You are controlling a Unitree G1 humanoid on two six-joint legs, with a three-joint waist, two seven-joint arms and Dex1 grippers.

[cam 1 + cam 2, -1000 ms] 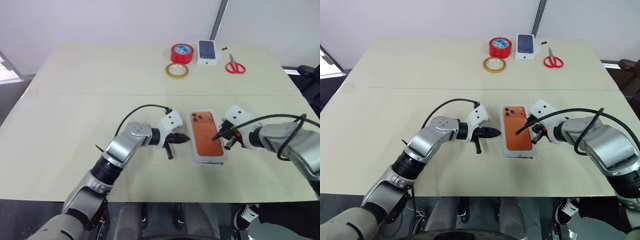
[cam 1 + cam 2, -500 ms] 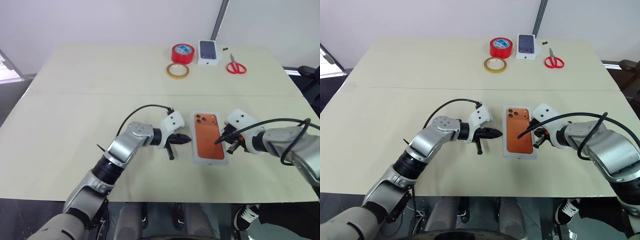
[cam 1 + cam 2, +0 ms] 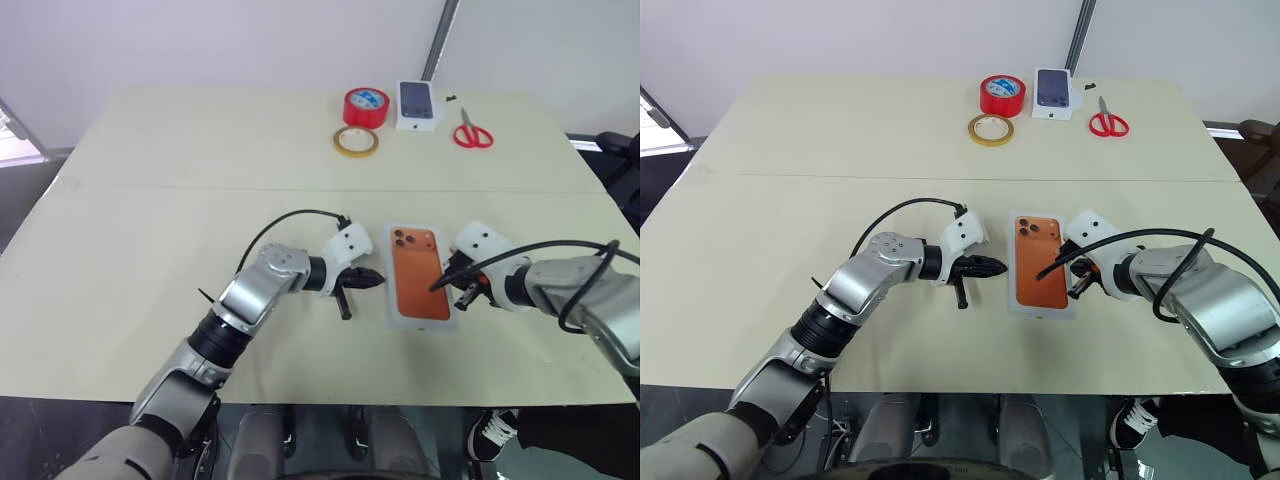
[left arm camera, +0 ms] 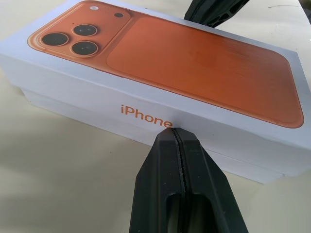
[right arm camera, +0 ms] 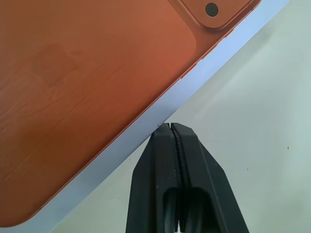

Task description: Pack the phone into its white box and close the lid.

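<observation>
The white box (image 4: 252, 167) lies in the middle of the table with the lid (image 3: 419, 272) on it. The lid's top bears an orange phone picture, and its side reads "iPhone". A thin strip of the tray shows under the lid. The phone itself is hidden. My left gripper (image 3: 375, 279) is shut, its tip (image 4: 173, 133) against the box's left side by the lettering. The right gripper (image 3: 437, 286) is also shut and empty, its tip (image 5: 170, 127) at the lid's right edge.
At the table's far side lie a red tape roll (image 3: 365, 105), a tan tape ring (image 3: 354, 141), a small white box with a dark phone picture (image 3: 418, 104) and red scissors (image 3: 470, 131). The table's front edge runs just below the arms.
The box has shifted slightly right and squared up. My right gripper's tip slid from over the lid to its right edge. The left gripper followed the box a little.
</observation>
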